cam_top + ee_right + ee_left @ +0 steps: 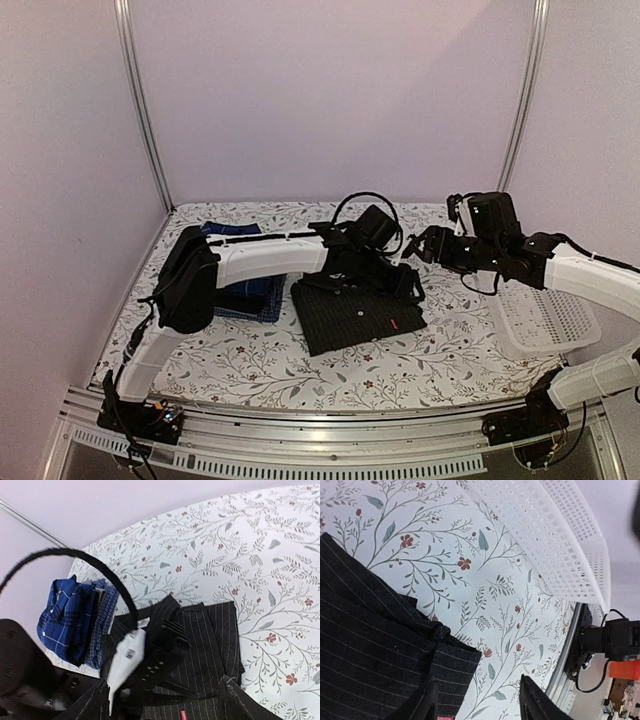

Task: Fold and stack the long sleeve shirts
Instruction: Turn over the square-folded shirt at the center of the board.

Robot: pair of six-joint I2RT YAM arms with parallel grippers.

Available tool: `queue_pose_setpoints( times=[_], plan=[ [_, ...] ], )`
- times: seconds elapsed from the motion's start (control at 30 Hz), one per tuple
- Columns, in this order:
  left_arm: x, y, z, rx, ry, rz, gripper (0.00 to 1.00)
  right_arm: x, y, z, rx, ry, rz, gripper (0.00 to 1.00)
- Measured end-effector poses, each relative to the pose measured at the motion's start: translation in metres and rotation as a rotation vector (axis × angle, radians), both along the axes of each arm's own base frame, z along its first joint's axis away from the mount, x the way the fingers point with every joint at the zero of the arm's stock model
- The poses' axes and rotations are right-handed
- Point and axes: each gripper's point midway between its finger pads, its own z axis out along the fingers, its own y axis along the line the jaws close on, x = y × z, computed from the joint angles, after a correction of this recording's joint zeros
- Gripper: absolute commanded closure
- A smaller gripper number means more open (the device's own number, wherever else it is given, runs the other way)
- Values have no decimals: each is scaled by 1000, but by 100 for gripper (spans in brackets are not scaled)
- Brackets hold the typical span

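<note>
A black pinstriped long sleeve shirt (355, 312) lies folded at mid-table, with a small red tag near its front edge. A folded blue plaid shirt (243, 297) sits on a stack just to its left. My left gripper (400, 275) hovers over the black shirt's right edge. In the left wrist view the left gripper (480, 707) is open, with one finger over the black cloth (370, 645) and bare table between the jaws. My right gripper (422, 245) hangs just right of it. The right gripper (165, 705) is open above the black shirt (215, 640), and the blue plaid shirt (62, 620) lies beyond.
A white mesh basket (545, 318) rests at the table's right side, also seen as the basket (560, 540) in the left wrist view. The left arm's wrist (155, 655) and its looping cable (105, 575) cross below the right gripper. The metal front rail (330, 415) borders the floral tablecloth.
</note>
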Motion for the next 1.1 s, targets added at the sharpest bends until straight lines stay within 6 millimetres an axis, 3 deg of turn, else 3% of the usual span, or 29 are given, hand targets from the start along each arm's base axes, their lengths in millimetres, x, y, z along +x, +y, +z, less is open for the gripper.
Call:
queue_pose_setpoints(
  times=[0.1, 0.33, 0.43, 0.5, 0.7, 0.77, 0.93, 1.1],
  plan=[
    [5, 22, 13, 33, -16, 77, 45, -10, -3, -32, -50, 76, 19, 27],
    [26, 150, 71, 24, -30, 370, 46, -20, 0, -87, -139, 212, 77, 31],
    [22, 192, 68, 27, -11, 458, 47, -23, -1, -110, -182, 257, 94, 38],
    [8, 207, 45, 63, 30, 476, 47, -28, -3, -124, -205, 284, 105, 43],
    [-35, 244, -36, 231, 167, 503, 49, -50, -9, -163, -252, 376, 140, 54],
    [-43, 250, -48, 250, 192, 510, 50, -55, -8, -170, -258, 393, 148, 59],
    [-54, 236, -50, 212, 210, 479, 61, -64, -6, -181, -248, 413, 159, 92],
    [-65, 219, -55, 184, 237, 440, 82, -85, -5, -199, -250, 443, 176, 98]
  ],
)
